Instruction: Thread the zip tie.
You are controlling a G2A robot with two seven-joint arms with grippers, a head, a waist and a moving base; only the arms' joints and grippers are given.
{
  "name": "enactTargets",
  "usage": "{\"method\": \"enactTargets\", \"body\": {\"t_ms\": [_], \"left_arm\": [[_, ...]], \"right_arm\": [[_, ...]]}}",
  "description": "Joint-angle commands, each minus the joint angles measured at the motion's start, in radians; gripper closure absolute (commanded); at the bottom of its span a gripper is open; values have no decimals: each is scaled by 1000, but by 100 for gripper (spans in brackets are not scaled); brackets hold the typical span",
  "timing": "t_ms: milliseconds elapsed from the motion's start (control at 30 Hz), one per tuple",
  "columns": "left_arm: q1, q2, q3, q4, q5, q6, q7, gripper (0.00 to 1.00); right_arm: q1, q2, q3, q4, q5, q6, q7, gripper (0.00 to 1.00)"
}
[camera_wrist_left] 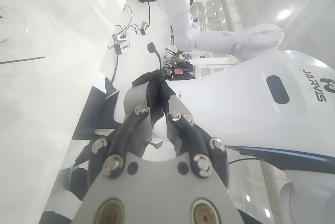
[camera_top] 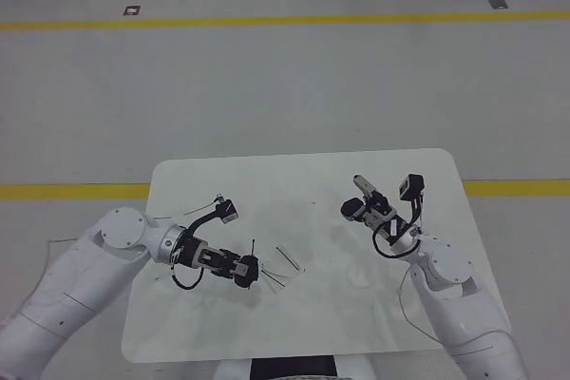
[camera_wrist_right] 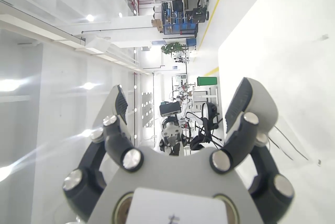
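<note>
- A clear plastic bag (camera_top: pixel 283 273) lies flat on the white table (camera_top: pixel 294 180), and the places below are given from it.
- The left gripper (camera_top: pixel 250 271) is just beside the bag, at the edge that faces the left arm.
- In the left wrist view the left gripper (camera_wrist_left: pixel 157 84) has its black-covered fingers (camera_wrist_left: pixel 153 94) pressed together, pinching a black zip tie (camera_wrist_left: pixel 158 61) by its strap.
- From the pinch the strap curves away to its square head, which sticks out free past the fingertips. In the top view this zip tie (camera_top: pixel 254 251) shows as a thin black line standing over the bag's near edge.
- Loose zip ties (camera_top: pixel 287 257) lie on the bag, apart from the held one. They also show in the left wrist view (camera_wrist_left: pixel 23 60).
- The right gripper (camera_top: pixel 354 195) is well apart from the bag, on the side away from the left arm.
- In the right wrist view the right gripper (camera_wrist_right: pixel 182 94) has its ribbed pads (camera_wrist_right: pixel 236 102) spread wide with nothing between them.
</note>
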Motion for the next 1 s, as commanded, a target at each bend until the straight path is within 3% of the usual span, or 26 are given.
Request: {"method": "enactTargets", "body": {"t_ms": [0,200,367,600,833,967], "left_arm": [[0,0,0,0,0,0,0,100],[3,-1,5,-7,7,8,21,100],[-21,-4,7,11,18,1,0,100],[-72,2,67,11,-56,0,0,100],[-128,14,140,25,-96,0,0,100],[-147,14,161,32,-98,0,0,100]], "right_arm": [[0,0,0,0,0,1,-1,0],[-1,-1,-5,0,0,1,-3,0],[25,0,-11,24,28,-16,78,0],[89,3,-23,90,29,-40,200,0],[177,-3,-91,158,48,-46,325,0],[185,-3,-95,167,48,-50,337,0]]}}
